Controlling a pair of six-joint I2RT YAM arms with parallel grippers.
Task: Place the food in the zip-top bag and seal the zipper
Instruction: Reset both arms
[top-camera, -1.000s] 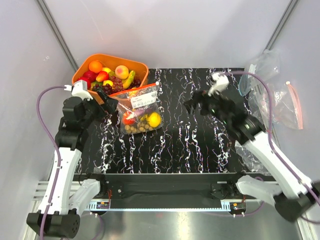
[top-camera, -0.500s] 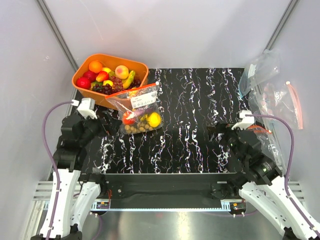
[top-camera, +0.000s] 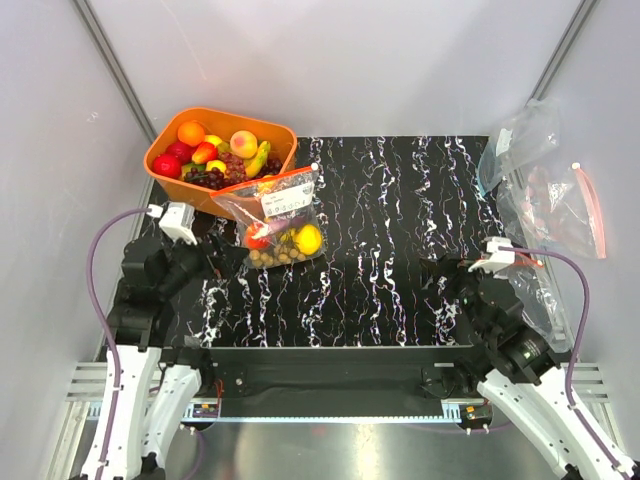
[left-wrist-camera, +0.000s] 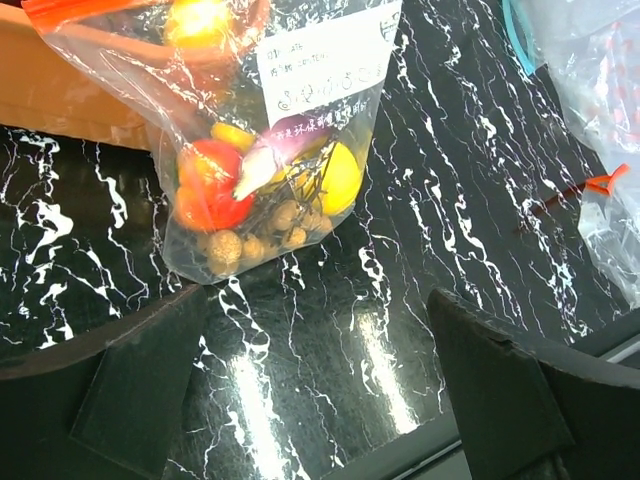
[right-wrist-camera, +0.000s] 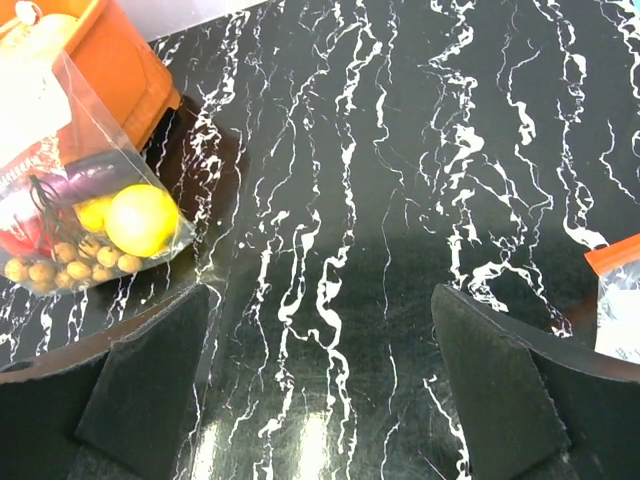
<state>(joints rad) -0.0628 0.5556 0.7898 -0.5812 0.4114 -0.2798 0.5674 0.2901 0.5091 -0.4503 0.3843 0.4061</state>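
We see the left claw (left-wrist-camera: 318, 400) spread wide, its two dark fingers (left-wrist-camera: 140, 385) far apart and holding nothing. It hangs well above the counter (left-wrist-camera: 430, 240), just in front of the zip-top bag (left-wrist-camera: 270, 160), without touching it. The right claw (right-wrist-camera: 320, 390) is equally wide and empty, over the right part of the counter, well apart from that bag.

The bag lies at the rear left of the counter, and its upper part leans on the orange bin (top-camera: 160, 150). The food (left-wrist-camera: 205, 185) is inside it: a red piece, a yellow one, something purple and small brown balls.

Only the top view shows the whole zipper (top-camera: 270, 180) and the fruit that fills the bin. The left wrist view gives the white label (left-wrist-camera: 325, 60) closely. We cannot tell if the zipper is pressed shut.
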